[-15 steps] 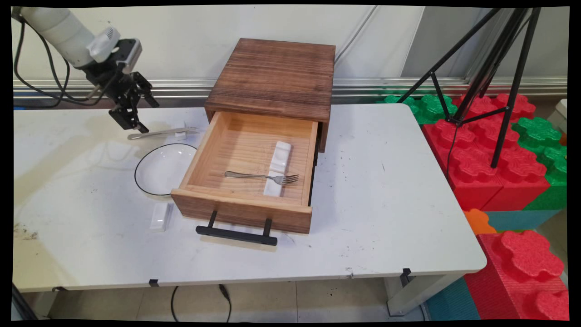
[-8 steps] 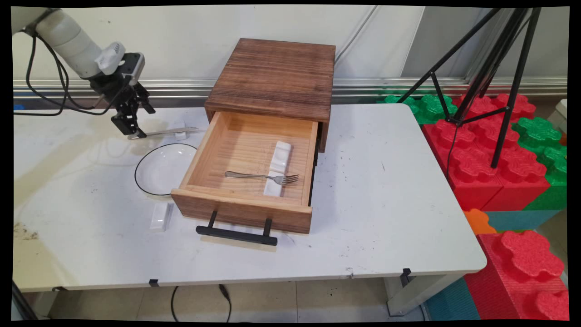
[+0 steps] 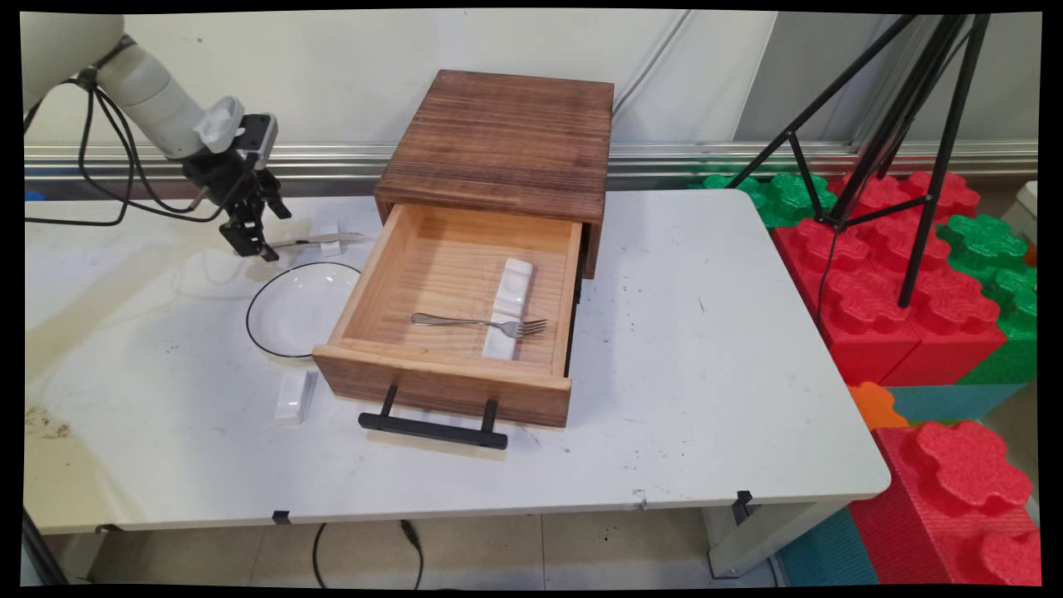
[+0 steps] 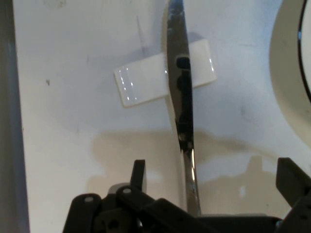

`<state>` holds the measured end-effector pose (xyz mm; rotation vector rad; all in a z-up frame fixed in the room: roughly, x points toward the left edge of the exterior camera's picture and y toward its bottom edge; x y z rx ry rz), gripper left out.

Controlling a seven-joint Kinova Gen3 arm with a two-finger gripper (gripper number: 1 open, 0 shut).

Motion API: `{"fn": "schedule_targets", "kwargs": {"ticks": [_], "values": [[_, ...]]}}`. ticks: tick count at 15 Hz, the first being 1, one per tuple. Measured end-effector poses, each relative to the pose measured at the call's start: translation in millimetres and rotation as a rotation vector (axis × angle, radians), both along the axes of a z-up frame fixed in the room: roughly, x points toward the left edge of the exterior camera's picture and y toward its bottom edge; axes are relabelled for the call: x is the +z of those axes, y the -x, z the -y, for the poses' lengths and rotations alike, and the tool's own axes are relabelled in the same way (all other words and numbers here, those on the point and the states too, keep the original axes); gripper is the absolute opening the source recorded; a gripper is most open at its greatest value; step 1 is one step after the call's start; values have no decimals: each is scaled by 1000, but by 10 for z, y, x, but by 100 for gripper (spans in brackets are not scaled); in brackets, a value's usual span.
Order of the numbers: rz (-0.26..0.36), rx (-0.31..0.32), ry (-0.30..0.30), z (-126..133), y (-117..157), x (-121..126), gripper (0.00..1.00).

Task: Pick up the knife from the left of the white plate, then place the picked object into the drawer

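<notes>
The near end of the knife (image 4: 181, 97) runs down behind the black linkage in the hand view, so its tip is hidden there. The jaws (image 3: 255, 241) are spread wide, one finger (image 4: 138, 174) on each side of the knife's handle, and they do not hold it. The knife lies across a small white rest (image 4: 146, 80) on the worktop (image 3: 706, 365), at the far left, near the wall.

The wooden drawer (image 3: 453, 320) is pulled out of its brown box (image 3: 502, 141). Inside lie a long white rest (image 3: 508, 303) and a fork (image 3: 477, 322) with its neck on that rest.

A clear plate with a black rim (image 3: 291, 311) sits just left of the drawer, near the jaws. Another little white rest (image 3: 291, 396) lies in front of the plate. Red and green foam blocks (image 3: 897, 274) and a black tripod (image 3: 913, 124) stand to the right of the worktop.
</notes>
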<state>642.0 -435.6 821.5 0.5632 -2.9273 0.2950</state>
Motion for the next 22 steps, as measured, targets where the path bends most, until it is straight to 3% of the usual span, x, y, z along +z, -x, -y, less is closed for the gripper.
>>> {"fn": "schedule_targets", "kwargs": {"ticks": [8, 9, 22], "values": [[-19, 37, 4, 110, -4, -159, 100], [-22, 39, 5, 120, -5, -171, 0], [-37, 58, 12, 178, -25, -223, 0]]}}
